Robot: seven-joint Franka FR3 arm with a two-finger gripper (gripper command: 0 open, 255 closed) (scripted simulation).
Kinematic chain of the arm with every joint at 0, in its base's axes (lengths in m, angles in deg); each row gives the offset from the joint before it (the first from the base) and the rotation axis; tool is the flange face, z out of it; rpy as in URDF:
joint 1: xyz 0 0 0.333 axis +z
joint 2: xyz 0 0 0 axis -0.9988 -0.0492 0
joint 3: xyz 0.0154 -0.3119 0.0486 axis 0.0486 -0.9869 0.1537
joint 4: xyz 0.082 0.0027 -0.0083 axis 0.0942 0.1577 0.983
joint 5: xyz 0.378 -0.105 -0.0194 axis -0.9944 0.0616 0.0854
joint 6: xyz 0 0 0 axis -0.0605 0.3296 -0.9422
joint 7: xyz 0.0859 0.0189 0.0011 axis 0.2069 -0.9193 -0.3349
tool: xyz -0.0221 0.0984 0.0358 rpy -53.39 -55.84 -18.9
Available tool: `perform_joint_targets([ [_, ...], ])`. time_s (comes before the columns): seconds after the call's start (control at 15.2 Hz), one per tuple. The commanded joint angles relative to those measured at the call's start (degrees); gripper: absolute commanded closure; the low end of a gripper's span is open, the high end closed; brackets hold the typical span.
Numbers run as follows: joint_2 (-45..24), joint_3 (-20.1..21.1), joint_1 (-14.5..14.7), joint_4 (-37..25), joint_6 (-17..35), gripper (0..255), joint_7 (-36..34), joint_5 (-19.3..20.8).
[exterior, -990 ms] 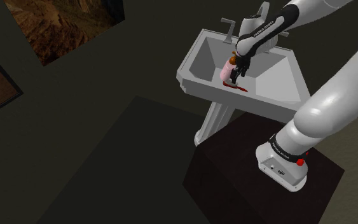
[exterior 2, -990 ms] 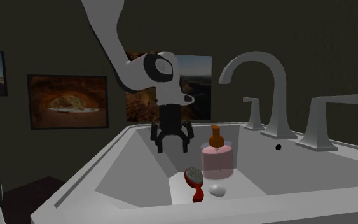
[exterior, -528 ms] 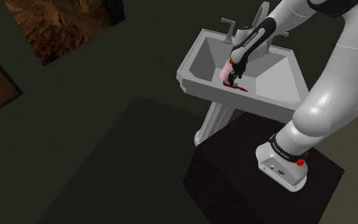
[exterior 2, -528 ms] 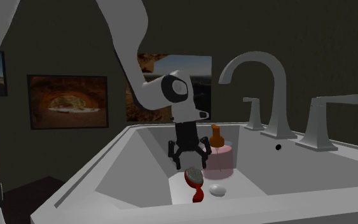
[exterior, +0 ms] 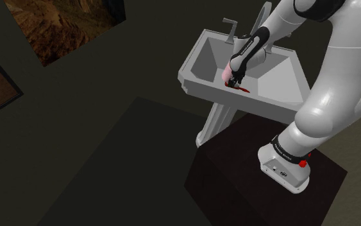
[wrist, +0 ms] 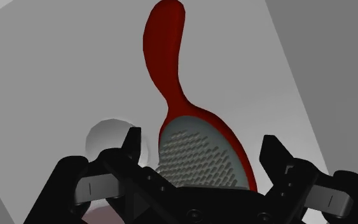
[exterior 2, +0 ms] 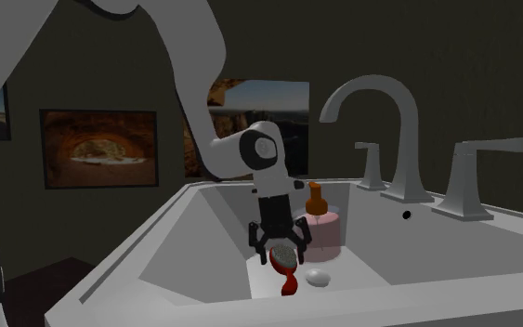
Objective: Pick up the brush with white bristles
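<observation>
A red brush [wrist: 165, 51] with a pale bristle pad [wrist: 199, 156] lies flat on the floor of a white sink [exterior 2: 157, 241]. My gripper [wrist: 201, 141] hangs right over the brush head, open, with one black finger [wrist: 131, 143] on each side of the pad and not clasping it. In the second exterior view the gripper [exterior 2: 281, 257] is low in the basin and has the brush head showing between its fingers, while the red handle [exterior 2: 288, 279] sticks out toward the front rim. In the shoulder view the gripper [exterior: 234, 82] points down at the brush [exterior: 243, 91].
A pink soap bottle [exterior 2: 322, 232] with a brown pump stands just behind the gripper. A round white object [exterior 2: 318, 277] sits beside the brush handle. A tall faucet [exterior 2: 380, 111] and its handles rise at the back rim. The sink walls close in on all sides.
The gripper has come down into the basin and toward the second exterior view's right, from above the rim to around the brush head. Its fingers stayed open.
</observation>
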Motion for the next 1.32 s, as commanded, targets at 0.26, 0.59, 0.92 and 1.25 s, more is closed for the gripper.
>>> perform_joint_targets([
  [0.26, -0.39, -0.02, -0.04, 0.12, 0.55, 255, -0.09, 0.04],
  [0.59, -0.44, 0.01, -0.04, 0.05, 0.51, 255, -0.09, 0.01],
  [0.92, 2.79, -0.34, 0.26, 0.71, -1.98, 255, 0.32, 0.30],
  [1.25, 6.62, -0.67, 0.61, 1.11, -5.35, 255, 0.80, 0.61],
])
